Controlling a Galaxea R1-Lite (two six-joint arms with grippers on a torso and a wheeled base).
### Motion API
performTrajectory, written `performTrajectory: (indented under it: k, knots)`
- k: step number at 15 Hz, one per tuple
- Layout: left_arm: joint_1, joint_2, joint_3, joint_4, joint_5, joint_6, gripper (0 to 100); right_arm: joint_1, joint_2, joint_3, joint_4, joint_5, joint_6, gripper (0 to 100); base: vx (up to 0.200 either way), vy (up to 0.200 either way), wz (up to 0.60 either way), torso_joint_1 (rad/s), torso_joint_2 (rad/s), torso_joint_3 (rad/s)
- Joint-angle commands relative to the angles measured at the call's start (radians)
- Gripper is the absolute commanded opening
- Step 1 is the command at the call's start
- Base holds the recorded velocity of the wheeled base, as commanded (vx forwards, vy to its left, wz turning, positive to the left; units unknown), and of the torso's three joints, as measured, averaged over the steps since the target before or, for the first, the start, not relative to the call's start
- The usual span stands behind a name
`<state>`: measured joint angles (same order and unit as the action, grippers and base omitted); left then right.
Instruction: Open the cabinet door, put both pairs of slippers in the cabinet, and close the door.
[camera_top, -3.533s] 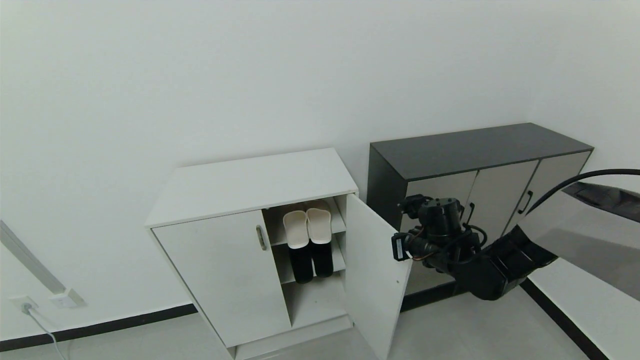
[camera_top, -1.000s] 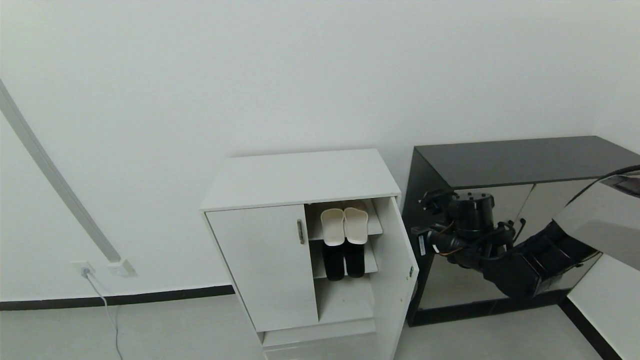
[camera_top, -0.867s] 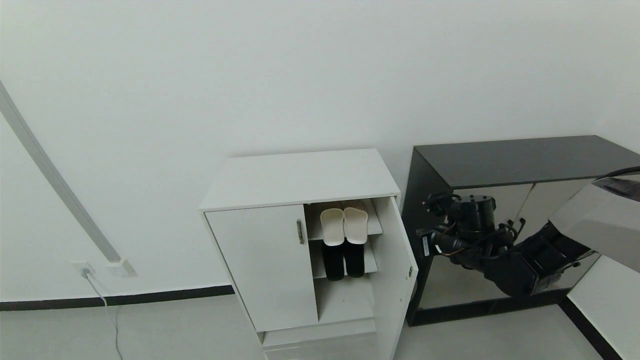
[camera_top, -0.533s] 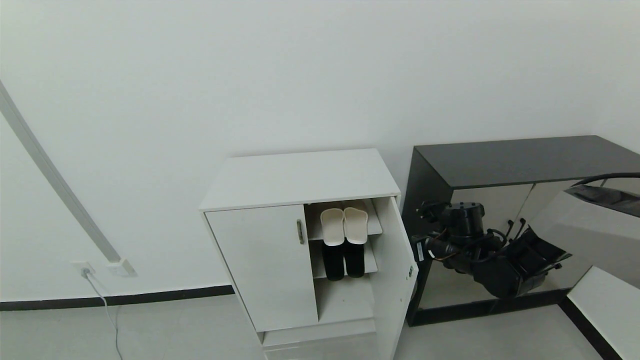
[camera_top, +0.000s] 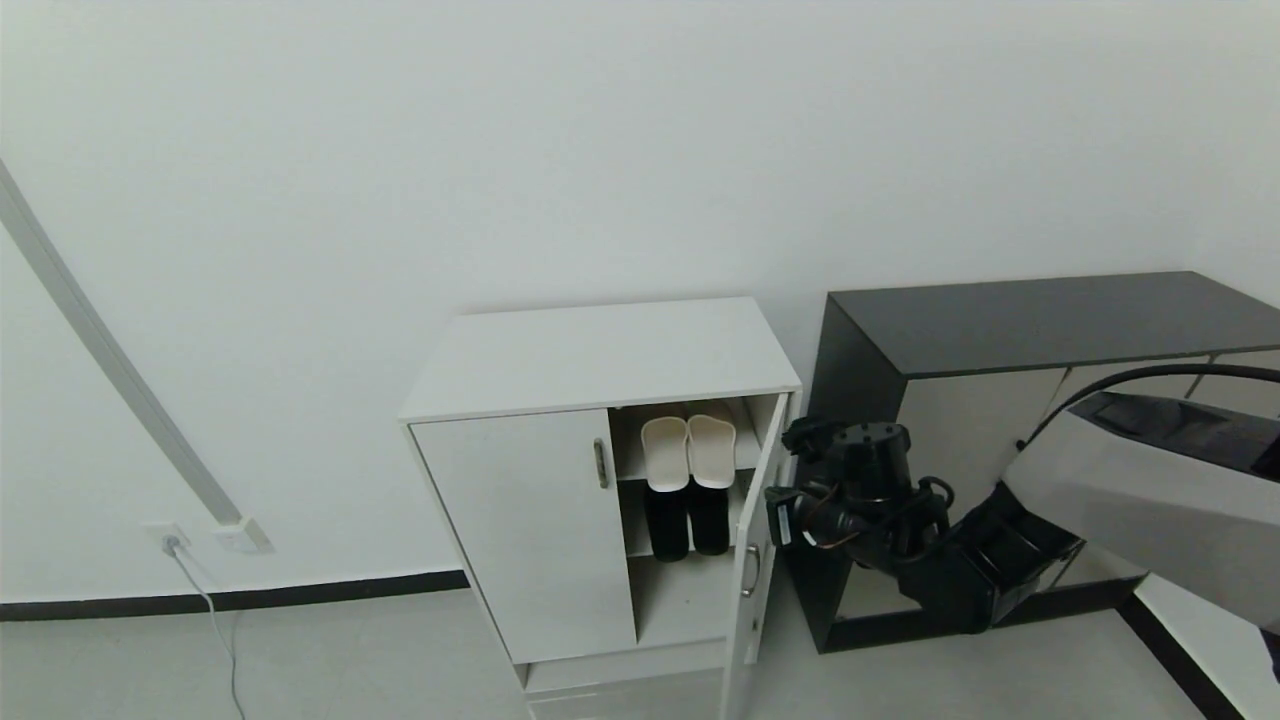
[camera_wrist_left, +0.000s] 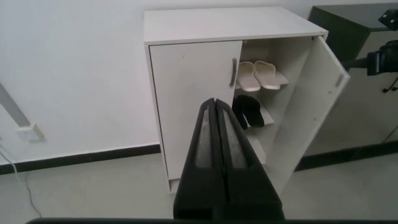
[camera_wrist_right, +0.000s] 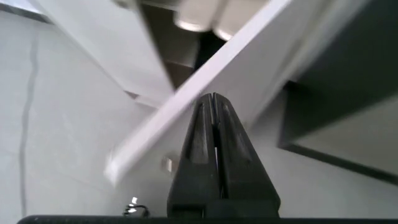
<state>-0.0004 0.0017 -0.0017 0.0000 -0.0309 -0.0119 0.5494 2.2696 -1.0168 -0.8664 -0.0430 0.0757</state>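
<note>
The white cabinet (camera_top: 600, 355) has its left door closed and its right door (camera_top: 752, 560) standing partway open. A white pair of slippers (camera_top: 688, 450) lies on the upper shelf and a black pair (camera_top: 685, 520) on the shelf below. My right gripper (camera_wrist_right: 213, 98) is shut, with its tip against the outer face of the right door (camera_wrist_right: 205, 106); its wrist (camera_top: 860, 490) is just right of the door. My left gripper (camera_wrist_left: 215, 102) is shut on nothing and held back from the cabinet (camera_wrist_left: 193, 81), well in front of the left door.
A dark cabinet (camera_top: 1040, 320) stands right beside the white one, close behind my right arm. A wall socket with a cable (camera_top: 170, 545) is low on the wall at the left. Bare floor (camera_top: 300, 670) lies in front.
The right door has swung from wide open to about half shut. My right arm has moved left, following the door. The head view shifted earlier on.
</note>
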Motion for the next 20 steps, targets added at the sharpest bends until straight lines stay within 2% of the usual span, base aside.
performTrajectory:
  k: [1, 3, 6, 11, 16, 18, 20]
  knots:
    - [0.000, 0.000, 0.000, 0.000, 0.000, 0.000, 0, 0.061, -0.015, 0.006, -0.011, -0.002, 0.036, 0, 0.000, 0.000, 0.00, 0.000, 0.00, 0.000]
    - [0.000, 0.000, 0.000, 0.000, 0.000, 0.000, 0, 0.081, -0.056, 0.032, -0.017, 0.009, 0.068, 0, 0.000, 0.000, 0.00, 0.000, 0.00, 0.000]
    - [0.000, 0.000, 0.000, 0.000, 0.000, -0.002, 0, 0.081, -0.085, 0.095, -0.043, 0.017, -0.014, 0, 0.000, 0.000, 0.00, 0.000, 0.00, 0.000]
    - [0.000, 0.000, 0.000, 0.000, 0.000, -0.002, 0, 0.096, -0.082, 0.106, -0.085, 0.022, -0.033, 0, 0.000, 0.000, 0.00, 0.000, 0.00, 0.000]
    - [0.002, 0.000, 0.000, 0.000, 0.000, -0.002, 0, 0.101, -0.081, 0.162, -0.163, 0.058, -0.036, 0, 0.000, 0.000, 0.60, 0.004, 0.01, 0.002]
    - [0.002, 0.000, 0.000, 0.000, 0.000, -0.002, 0, 0.096, -0.058, 0.184, -0.244, 0.075, -0.057, 0, 0.000, 0.000, 0.00, 0.000, 0.00, 0.000]
    - [0.000, 0.000, 0.000, 0.000, 0.000, 0.000, 0, 0.096, -0.051, 0.188, -0.261, 0.072, -0.062, 0, 0.000, 0.000, 0.00, 0.000, 0.00, 0.000]
